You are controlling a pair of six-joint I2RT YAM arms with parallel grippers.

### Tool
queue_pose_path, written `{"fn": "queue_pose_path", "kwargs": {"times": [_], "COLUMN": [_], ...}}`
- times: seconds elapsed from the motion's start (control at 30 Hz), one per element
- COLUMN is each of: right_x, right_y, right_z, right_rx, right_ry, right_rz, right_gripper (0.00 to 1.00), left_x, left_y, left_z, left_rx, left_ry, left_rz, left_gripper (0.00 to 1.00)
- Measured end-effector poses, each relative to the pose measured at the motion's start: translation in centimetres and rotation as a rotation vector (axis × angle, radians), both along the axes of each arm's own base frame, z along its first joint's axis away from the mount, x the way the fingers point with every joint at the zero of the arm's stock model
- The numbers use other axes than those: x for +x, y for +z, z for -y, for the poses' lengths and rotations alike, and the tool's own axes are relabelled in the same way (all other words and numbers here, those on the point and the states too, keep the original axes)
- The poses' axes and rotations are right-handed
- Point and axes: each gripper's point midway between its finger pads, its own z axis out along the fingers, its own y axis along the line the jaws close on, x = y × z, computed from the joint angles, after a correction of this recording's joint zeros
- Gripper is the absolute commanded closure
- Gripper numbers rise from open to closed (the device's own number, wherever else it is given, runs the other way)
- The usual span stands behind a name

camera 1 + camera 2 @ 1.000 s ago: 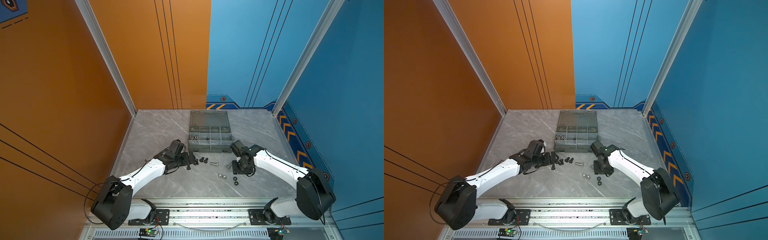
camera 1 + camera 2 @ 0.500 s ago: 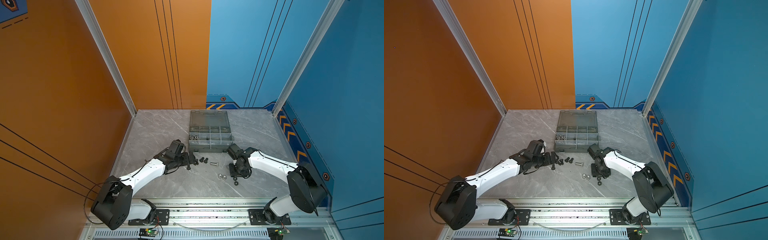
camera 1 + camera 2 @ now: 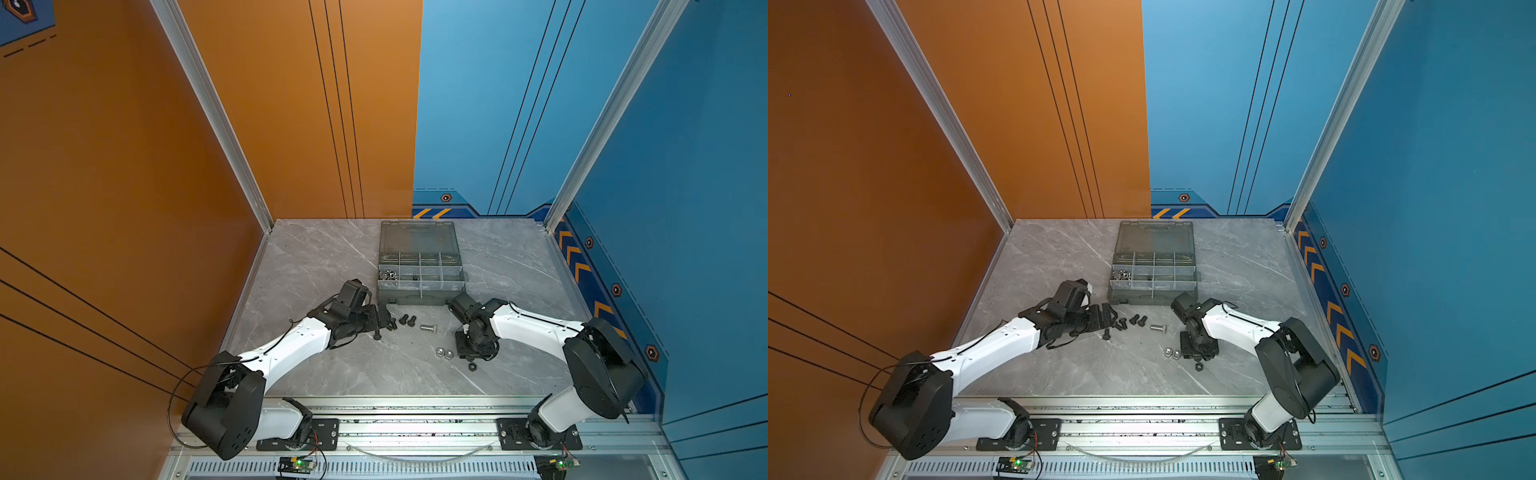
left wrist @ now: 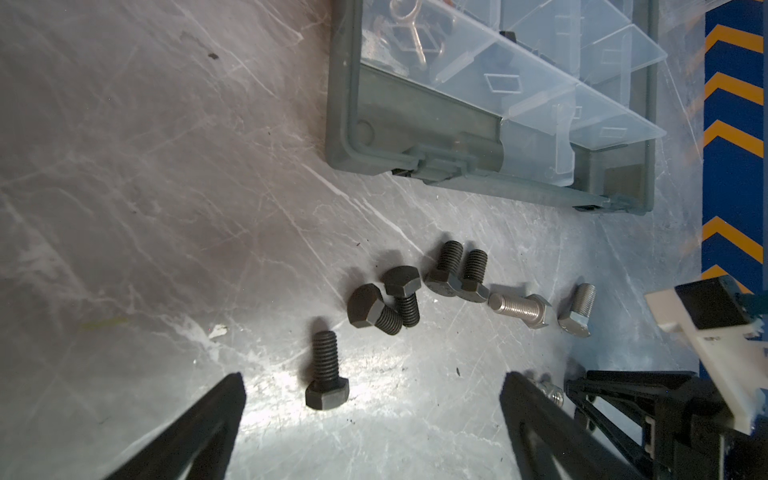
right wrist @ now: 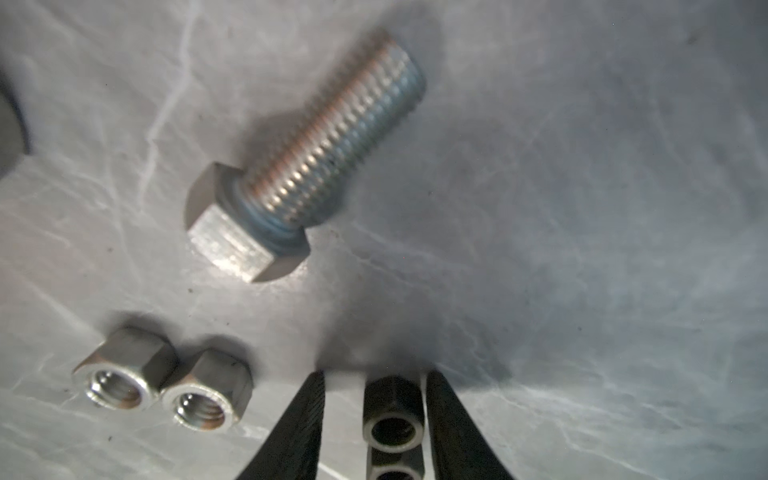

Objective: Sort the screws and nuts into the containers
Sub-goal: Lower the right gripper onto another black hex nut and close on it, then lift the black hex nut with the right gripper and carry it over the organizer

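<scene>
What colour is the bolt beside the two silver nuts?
Silver. The bolt shows best in the right wrist view.

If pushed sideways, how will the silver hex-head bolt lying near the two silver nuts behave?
The silver hex-head bolt lies on its side, so it would probably roll, curving because its head is wider than the shank. It looks solid metal: likely stiff, with threads giving grip.

Reading no words, brand names or numbers anywhere. Seeing only wordless signs: orange chevron arrows (image 3: 574,252) running along the dark blue painted band (image 3: 592,291) at the foot of the blue wall panels (image 3: 706,166), showing in both top views and in the left wrist view, and small orange-and-black hexagon emblems (image 3: 616,289) dotting that same band.
</scene>
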Motion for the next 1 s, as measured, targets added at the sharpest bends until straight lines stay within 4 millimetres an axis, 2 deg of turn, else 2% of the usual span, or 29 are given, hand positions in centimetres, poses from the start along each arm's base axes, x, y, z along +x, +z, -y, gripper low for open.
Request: {"fn": "queue_pose_path", "kwargs": {"times": [0.13,0.43,0.53,0.63,0.83,1.0], "right_x": [0.0,0.0,0.0,0.1,0.4,1.3], "right_y": [0.0,-0.1,-0.1,0.0,0.5,2.7], "right_z": [0.0,0.2,0.1,0.1,-0.2,-1.1], "right_rx": [-0.001,-0.007,-0.007,-0.006,0.018,0.087], "right_ry": [-0.002,-0.008,-0.015,-0.015,-0.015,-0.01], "right_rz": [0.0,0.003,0.004,0.006,0.028,0.09], "right_gripper": [0.6,0.77,0.85,1.0,1.0,1.0], "left_x": [0.0,0.0,0.0,0.0,0.0,0.0], "left_y": [0.0,0.0,0.0,0.0,0.0,0.0], "left_z": [0.0,0.0,0.0,0.0,0.0,0.0], "left_rx": [0.0,0.0,0.0,0.0,0.0,0.0], "left_ry": [0.0,0.0,0.0,0.0,0.0,0.0], "left_rz": [0.0,0.0,0.0,0.0,0.0,0.0], "left_gripper": [0.02,0.02,0.02,0.02,0.02,0.02]}}
